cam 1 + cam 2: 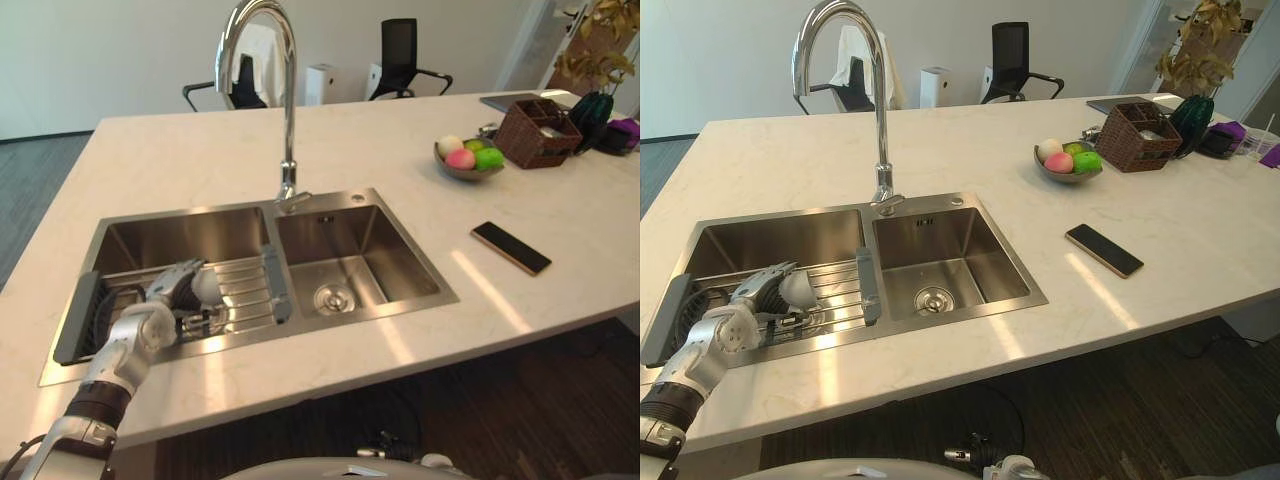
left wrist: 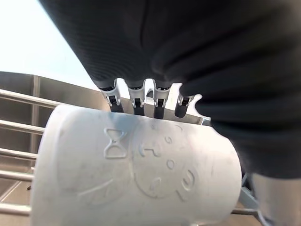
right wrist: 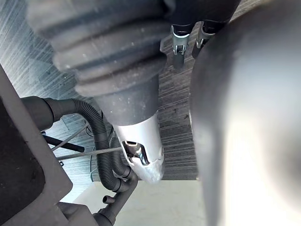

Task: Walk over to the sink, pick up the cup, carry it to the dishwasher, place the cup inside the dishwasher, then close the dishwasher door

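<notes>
On sink rack point(image 1: 240, 290), cup point(image 2: 136, 169) on its side

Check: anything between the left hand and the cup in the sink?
Nothing visible. The left hand is at the cup, fingers over its side; cup rests on the wire rack in the left basin.

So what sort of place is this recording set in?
Most likely an office kitchen or break area: a steel double sink with a tall arched faucet sits in a pale stone counter, a fruit bowl stands on it, and black office chairs stand behind.
</notes>
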{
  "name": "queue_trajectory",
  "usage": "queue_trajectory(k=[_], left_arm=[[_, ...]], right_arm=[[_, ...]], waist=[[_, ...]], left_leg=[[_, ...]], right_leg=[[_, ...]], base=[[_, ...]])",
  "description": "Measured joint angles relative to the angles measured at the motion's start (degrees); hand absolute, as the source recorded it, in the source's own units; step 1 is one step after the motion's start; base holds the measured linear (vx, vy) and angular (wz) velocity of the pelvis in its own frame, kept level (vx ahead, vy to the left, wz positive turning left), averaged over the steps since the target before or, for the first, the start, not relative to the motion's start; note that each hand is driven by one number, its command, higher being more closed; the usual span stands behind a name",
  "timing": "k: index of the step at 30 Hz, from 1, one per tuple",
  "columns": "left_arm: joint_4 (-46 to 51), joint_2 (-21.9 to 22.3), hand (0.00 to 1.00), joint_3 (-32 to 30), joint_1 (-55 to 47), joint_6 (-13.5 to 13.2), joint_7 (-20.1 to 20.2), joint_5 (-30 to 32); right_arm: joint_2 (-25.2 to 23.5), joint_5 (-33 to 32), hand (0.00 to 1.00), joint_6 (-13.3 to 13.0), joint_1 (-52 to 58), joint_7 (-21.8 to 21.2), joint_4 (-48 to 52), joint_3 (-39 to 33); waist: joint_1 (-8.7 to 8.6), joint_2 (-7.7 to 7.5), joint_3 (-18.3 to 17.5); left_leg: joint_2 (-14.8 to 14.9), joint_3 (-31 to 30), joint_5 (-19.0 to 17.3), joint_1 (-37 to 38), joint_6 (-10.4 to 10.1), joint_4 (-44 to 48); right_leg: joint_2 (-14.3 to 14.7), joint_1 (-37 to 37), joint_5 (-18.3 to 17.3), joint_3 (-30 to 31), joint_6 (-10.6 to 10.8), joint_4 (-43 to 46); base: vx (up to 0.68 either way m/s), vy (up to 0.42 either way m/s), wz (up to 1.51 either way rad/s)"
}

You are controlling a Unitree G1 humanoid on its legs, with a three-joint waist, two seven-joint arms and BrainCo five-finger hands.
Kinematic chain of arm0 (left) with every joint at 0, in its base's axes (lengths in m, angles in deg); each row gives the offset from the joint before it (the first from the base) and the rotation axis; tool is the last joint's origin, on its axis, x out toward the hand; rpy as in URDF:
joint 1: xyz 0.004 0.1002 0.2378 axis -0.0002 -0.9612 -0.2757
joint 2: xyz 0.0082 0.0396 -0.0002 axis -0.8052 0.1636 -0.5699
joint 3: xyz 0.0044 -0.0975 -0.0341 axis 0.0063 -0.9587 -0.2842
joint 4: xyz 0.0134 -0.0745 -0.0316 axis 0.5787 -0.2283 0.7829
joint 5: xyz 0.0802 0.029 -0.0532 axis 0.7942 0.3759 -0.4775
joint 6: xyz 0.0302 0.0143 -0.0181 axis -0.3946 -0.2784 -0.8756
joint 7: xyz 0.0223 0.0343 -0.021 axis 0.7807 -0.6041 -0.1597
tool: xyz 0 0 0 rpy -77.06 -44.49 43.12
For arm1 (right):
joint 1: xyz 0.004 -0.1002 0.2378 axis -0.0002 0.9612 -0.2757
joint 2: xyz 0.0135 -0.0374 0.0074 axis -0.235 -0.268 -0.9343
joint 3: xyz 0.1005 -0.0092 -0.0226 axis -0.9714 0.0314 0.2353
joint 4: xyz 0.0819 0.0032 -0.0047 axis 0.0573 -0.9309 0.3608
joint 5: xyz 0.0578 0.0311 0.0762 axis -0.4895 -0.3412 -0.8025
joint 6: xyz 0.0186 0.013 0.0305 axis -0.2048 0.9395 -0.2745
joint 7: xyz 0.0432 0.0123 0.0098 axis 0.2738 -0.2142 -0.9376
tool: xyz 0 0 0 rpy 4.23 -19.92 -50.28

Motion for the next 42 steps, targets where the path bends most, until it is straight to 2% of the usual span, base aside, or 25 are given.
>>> queue_trajectory(k=[3,11,17,26,30,33,38,42], left_arm=[[-1.6,0.0,0.00,-0.1,0.7,-0.1,-1.3,0.8],[-3.7,0.0,0.00,-1.0,2.5,-0.1,-0.8,1.0],[-4.3,0.0,0.00,-2.2,2.6,0.0,2.6,1.0],[-3.5,-2.4,0.00,-2.3,2.6,-1.0,5.3,-0.2],[-1.6,-2.6,0.00,-2.3,2.0,-1.8,5.5,-0.3],[2.1,-4.2,0.00,-2.5,0.6,-2.9,5.5,-0.6],[4.3,-4.2,0.00,-5.2,-0.6,-3.4,5.4,-0.6],[8.1,-4.2,0.00,-5.5,-2.7,-3.5,5.7,-0.6]], right_arm=[[0.1,0.0,0.00,0.0,0.0,0.0,0.1,0.0],[0.3,0.0,0.00,0.0,-0.1,-0.1,0.2,0.3],[0.5,0.0,0.00,0.0,-0.2,-0.1,0.3,1.2],[0.7,0.0,0.00,0.0,-0.4,-0.1,0.3,1.2],[0.9,0.0,0.00,0.0,-0.3,-0.1,0.2,1.2],[0.9,0.0,0.00,-0.1,-0.3,-0.1,0.3,1.2],[1.0,0.0,0.00,-0.1,-0.2,-0.1,0.3,1.2],[1.0,0.0,0.00,-0.3,-0.2,-0.1,0.3,1.2]], waist=[[-0.06,0.12,0.1],[-0.05,0.30,0.2],[-0.10,0.41,0.5],[0.19,0.55,0.9],[1.28,0.54,1.2],[1.33,0.32,1.7],[2.55,0.25,2.1],[2.55,0.05,2.2]], left_leg=[[0.0,0.2,0.0,0.0,0.0,0.0],[0.2,0.9,-0.2,0.4,-0.1,0.0],[0.3,1.7,-0.6,0.8,-0.3,0.0],[0.4,1.5,-0.6,0.9,-0.4,0.0],[0.3,1.1,-0.6,0.9,-0.4,0.0],[0.2,0.0,-0.6,0.9,-0.3,0.0],[-0.1,-0.4,-0.6,0.8,-0.2,0.0],[-0.2,-1.0,-0.6,0.6,-0.2,0.0]], right_leg=[[0.0,-0.1,0.0,0.2,0.0,0.1],[0.2,-0.1,0.0,0.9,0.0,0.3],[0.4,-0.1,-0.1,1.6,-0.1,0.3],[0.4,0.3,-0.2,1.4,0.0,0.3],[0.3,0.3,-0.5,1.1,0.0,0.7],[0.1,0.5,-1.0,-0.1,0.1,1.1],[-0.1,0.8,-1.2,-0.4,0.2,1.1],[-0.2,0.8,-1.4,-1.0,0.3,1.1]], base=[[0.00,0.000,0.00],[-0.01,-0.007,-0.03],[-0.01,-0.011,-0.06],[-0.01,-0.024,0.01],[-0.02,-0.018,0.04],[-0.01,-0.012,0.17],[-0.01,-0.019,0.04],[-0.02,-0.029,0.07]])
